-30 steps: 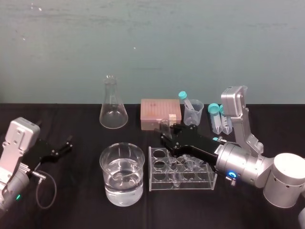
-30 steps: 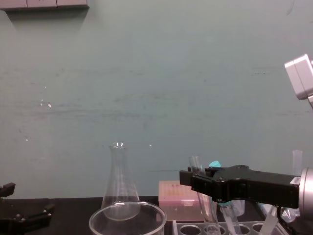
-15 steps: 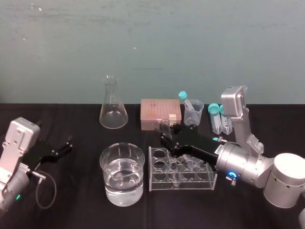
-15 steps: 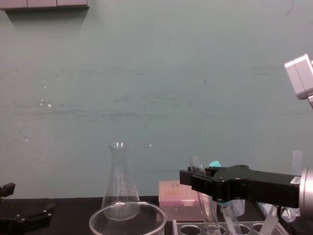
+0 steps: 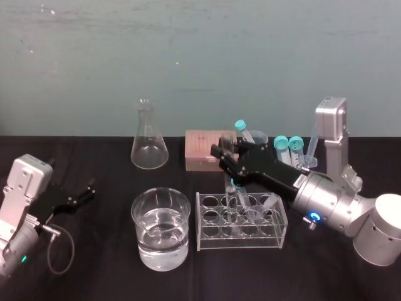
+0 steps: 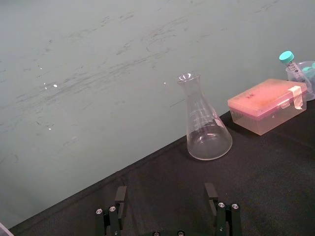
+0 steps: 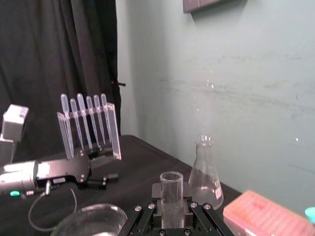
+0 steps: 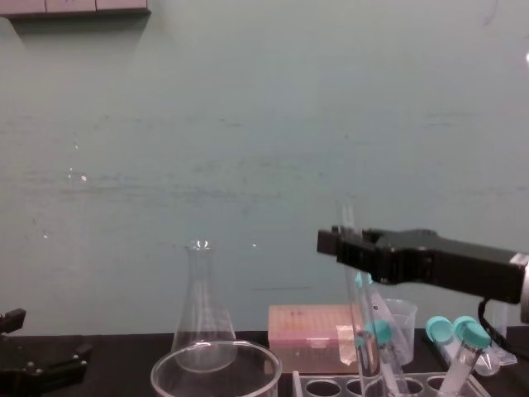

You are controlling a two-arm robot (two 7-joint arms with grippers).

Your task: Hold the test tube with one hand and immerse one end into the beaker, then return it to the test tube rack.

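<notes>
Black cloth covers the table (image 5: 100, 263), with a scuffed teal wall (image 5: 200, 56) behind it. The right gripper (image 5: 224, 157) is clamped on the test tube (image 5: 230, 191) near its top. The tube's lower end sits among the holes of the test tube rack (image 5: 238, 243). The beaker (image 5: 160, 229), part filled with water, stands just left of the rack. Side-on, the chest view shows the tube leaning slightly. The right wrist view shows its open rim between the fingers, plus a pipette stand (image 7: 88, 125) and a dark curtain (image 7: 49, 49). The left gripper (image 5: 88, 189) rests spread open, far left.
</notes>
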